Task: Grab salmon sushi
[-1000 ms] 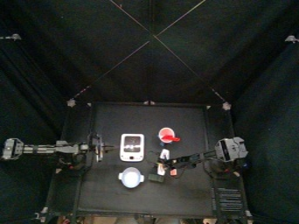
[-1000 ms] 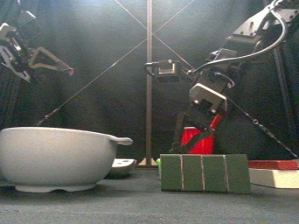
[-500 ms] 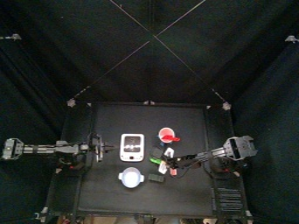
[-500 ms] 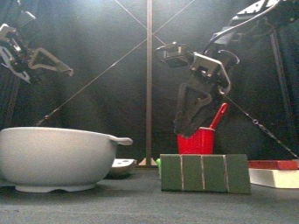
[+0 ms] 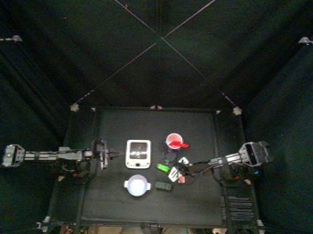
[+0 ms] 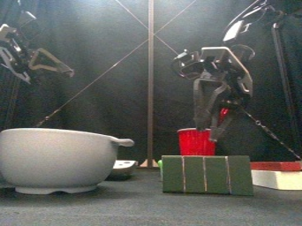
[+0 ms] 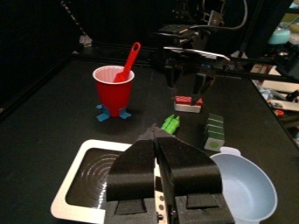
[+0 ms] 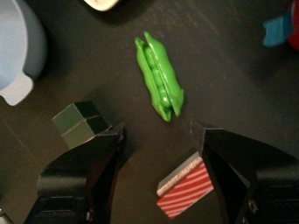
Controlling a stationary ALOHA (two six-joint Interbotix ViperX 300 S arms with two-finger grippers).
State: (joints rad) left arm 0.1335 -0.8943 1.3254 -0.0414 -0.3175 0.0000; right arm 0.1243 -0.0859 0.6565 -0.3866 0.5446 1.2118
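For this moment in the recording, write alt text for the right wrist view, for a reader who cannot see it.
The right gripper hangs open over the dark table, its two black jaws spread to either side of a small red-and-white striped salmon sushi piece. Beyond it lie a green pea pod and a dark green block, with a pale bowl's rim at the edge.

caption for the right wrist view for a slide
Open right end effector poised over the salmon sushi, green pea pod beyond.
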